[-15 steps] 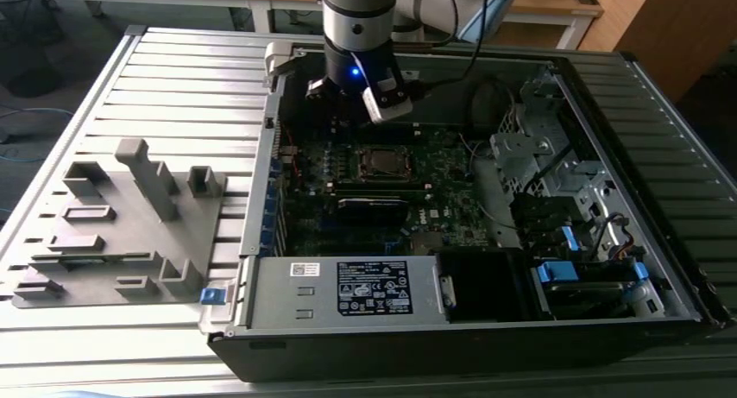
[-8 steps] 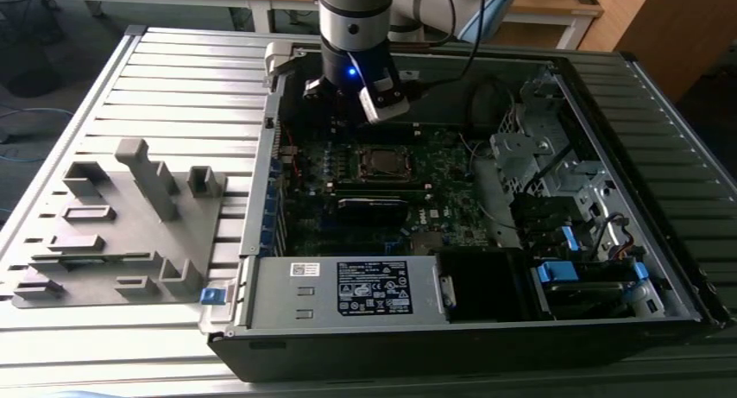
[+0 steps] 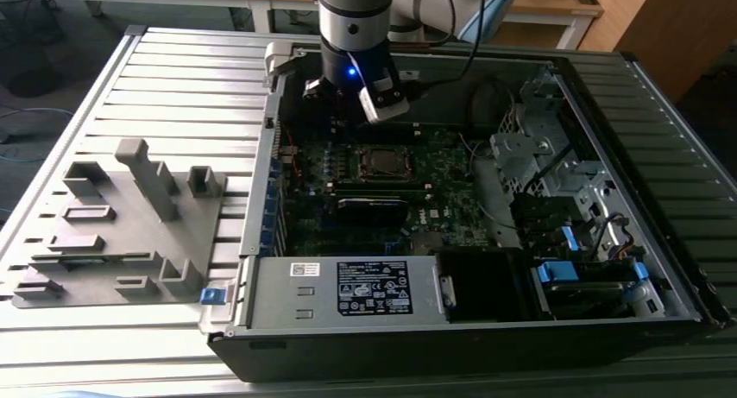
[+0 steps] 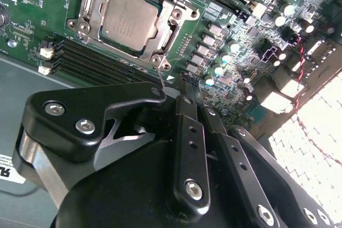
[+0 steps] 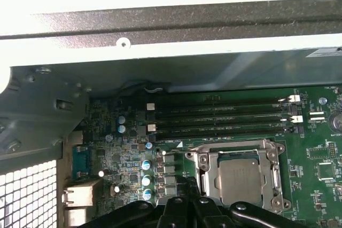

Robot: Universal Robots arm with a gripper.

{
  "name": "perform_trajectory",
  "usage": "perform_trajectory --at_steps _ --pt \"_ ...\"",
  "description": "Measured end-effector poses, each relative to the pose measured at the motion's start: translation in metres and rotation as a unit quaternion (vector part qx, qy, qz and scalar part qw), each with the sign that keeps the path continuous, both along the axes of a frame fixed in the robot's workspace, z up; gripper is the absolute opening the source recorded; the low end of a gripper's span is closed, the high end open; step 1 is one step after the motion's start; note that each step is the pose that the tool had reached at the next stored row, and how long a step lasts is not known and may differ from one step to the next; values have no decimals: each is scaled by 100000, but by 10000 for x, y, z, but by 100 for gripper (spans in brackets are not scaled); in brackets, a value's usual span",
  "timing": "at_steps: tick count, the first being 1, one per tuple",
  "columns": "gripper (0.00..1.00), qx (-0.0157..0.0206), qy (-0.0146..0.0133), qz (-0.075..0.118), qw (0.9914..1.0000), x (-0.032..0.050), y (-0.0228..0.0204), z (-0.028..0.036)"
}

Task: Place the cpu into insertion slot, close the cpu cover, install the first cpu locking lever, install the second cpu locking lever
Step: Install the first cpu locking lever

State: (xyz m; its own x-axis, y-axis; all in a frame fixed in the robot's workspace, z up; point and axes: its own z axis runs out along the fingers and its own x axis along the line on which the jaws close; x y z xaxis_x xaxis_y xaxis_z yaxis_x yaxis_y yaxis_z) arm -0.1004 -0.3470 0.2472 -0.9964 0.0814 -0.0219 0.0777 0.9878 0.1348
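My gripper over the board, clenched on nothing.
In the second wrist view, a thin wire lever ends just beside my fingertips. Beyond it the cpu sits in the insertion slot, with the cpu cover down around it. The memory slots lie alongside.

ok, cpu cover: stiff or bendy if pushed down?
Likely stiff: the cpu cover looks like stamped sheet metal, lying flat around the cpu. Probably light, given how thin the frame is. Smooth shiny surface, so a push may slip.
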Motion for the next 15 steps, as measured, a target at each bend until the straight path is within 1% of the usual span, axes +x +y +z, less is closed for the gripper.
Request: perform_trajectory --at_steps 3,7,10,11,13,14,15 --pt "11 1 0 -7 100000 -5 0 0" --pt "11 3 -6 -6 100000 -50 0 -1" --pt "11 2 1 3 100000 -50 0 -1" --pt "11 208 11 6 100000 -51 -1 0" --pt "11 1182 -3 -2 99993 -51 0 -1" --pt "11 1505 -4 -1 99989 -51 0 -1" --pt "11 1565 -2 -3 99988 -51 0 -1"
